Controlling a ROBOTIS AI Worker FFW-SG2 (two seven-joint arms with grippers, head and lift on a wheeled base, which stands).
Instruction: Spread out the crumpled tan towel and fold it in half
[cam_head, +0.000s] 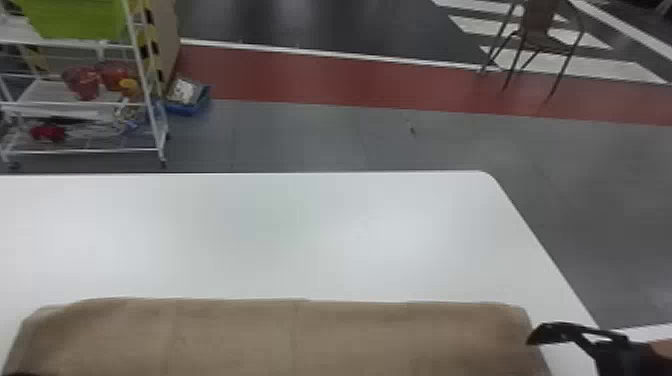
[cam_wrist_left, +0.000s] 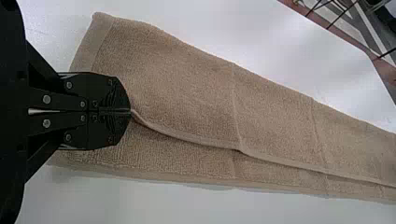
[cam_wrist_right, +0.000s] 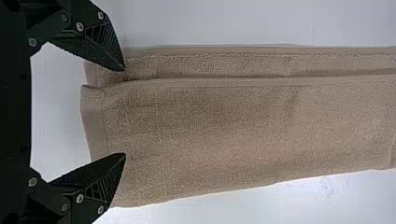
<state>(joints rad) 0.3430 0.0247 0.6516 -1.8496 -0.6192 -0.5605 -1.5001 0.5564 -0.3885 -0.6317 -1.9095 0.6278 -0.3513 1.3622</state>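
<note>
In the head view my right gripper (cam_head: 575, 334) is at the right end of the tan towel (cam_head: 300, 335), which lies folded over itself along the near part of the white table. The left wrist view has my left gripper (cam_wrist_left: 130, 111) shut on the edge of the upper layer of the towel (cam_wrist_left: 187, 88), near one end. The lower layer extends a little past that edge. Seen from the right wrist, my right gripper (cam_wrist_right: 125, 112) stands open over the other end of the towel (cam_wrist_right: 233, 126), fingers apart, with the upper layer's corner between them and the fold's layers slightly offset.
The white table (cam_head: 280, 235) extends beyond the towel to its far edge, with a rounded corner at the right. Past it on the floor are a white wire rack (cam_head: 150, 100) holding bins, a blue box (cam_head: 187, 107) and a chair (cam_head: 537, 30).
</note>
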